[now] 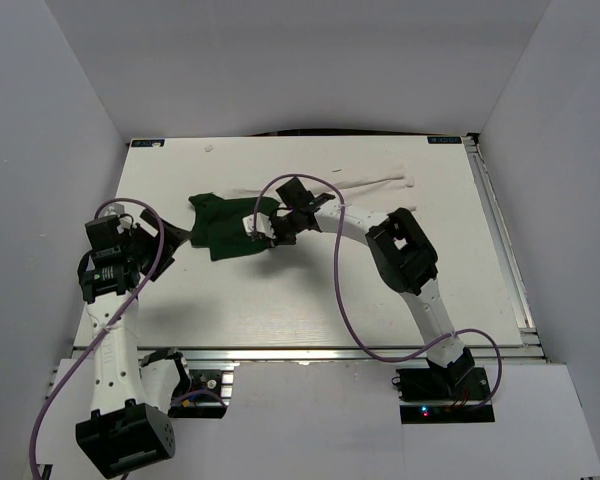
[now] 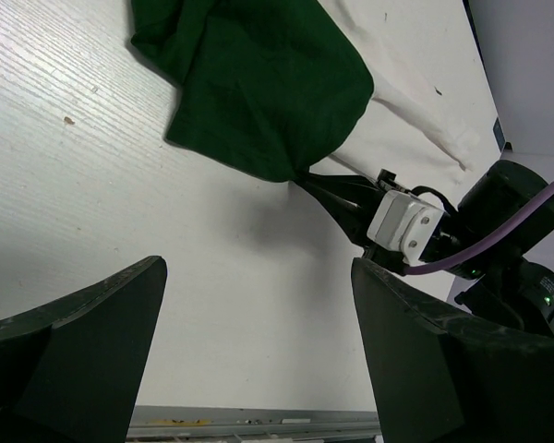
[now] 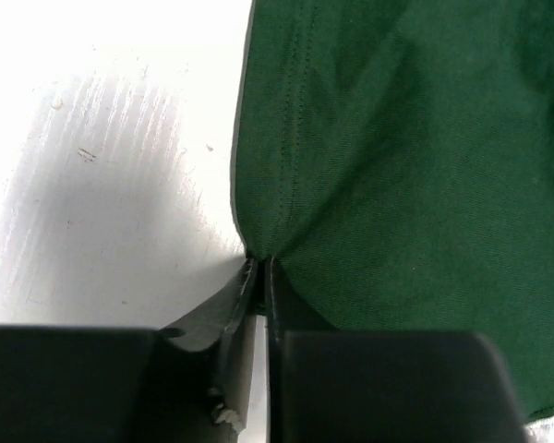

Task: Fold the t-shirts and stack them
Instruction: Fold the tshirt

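The t-shirt (image 1: 225, 225) lies at the table's middle back, its dark green sleeve bunched toward the left and its white body (image 1: 370, 185) stretching right, hard to tell from the white table. My right gripper (image 1: 263, 232) is shut on the sleeve's hem; in the right wrist view the jaws (image 3: 260, 268) pinch the green cloth (image 3: 397, 138) at its seamed edge. My left gripper (image 1: 170, 240) stands open just left of the sleeve, nothing between its fingers (image 2: 83, 341). From the left wrist view the sleeve (image 2: 268, 83) lies on the table, its edge in the right gripper (image 2: 314, 180).
An aluminium rail (image 1: 300, 352) runs along the table's near edge, and another (image 1: 500, 240) along the right side. A purple cable (image 1: 335, 290) loops over the table beside the right arm. White walls enclose the table on three sides.
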Robot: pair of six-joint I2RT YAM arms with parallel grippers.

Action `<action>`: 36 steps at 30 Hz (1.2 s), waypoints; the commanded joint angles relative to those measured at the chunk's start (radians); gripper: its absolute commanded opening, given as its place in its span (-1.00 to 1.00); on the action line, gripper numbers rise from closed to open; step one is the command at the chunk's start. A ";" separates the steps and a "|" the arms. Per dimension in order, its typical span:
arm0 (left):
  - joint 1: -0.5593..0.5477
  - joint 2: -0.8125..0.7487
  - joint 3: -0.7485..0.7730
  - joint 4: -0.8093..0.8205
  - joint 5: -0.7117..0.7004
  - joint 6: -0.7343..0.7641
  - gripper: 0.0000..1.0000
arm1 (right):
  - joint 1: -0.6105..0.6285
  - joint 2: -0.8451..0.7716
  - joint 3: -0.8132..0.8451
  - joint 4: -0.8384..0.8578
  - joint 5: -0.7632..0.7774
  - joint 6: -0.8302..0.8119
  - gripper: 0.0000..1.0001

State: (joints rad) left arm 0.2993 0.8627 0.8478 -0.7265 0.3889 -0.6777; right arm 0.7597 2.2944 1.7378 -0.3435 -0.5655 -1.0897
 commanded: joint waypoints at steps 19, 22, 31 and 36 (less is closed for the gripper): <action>0.006 0.056 -0.058 0.044 0.047 0.027 0.84 | -0.072 0.010 0.301 0.030 -0.171 0.416 -0.99; 0.006 0.065 -0.061 0.052 0.048 0.029 0.84 | -0.094 0.039 0.318 0.076 -0.166 0.487 -1.00; 0.006 0.110 -0.076 0.068 0.074 0.033 0.84 | -0.120 0.145 0.364 0.213 -0.132 0.697 -1.00; 0.004 0.128 -0.098 0.087 0.094 0.032 0.83 | -0.123 0.166 0.365 0.261 -0.125 0.746 -1.00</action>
State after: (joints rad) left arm 0.2993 0.9951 0.7662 -0.6666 0.4484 -0.6548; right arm 0.6334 2.4737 2.0594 -0.1715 -0.6895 -0.4141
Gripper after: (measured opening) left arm 0.919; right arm 0.008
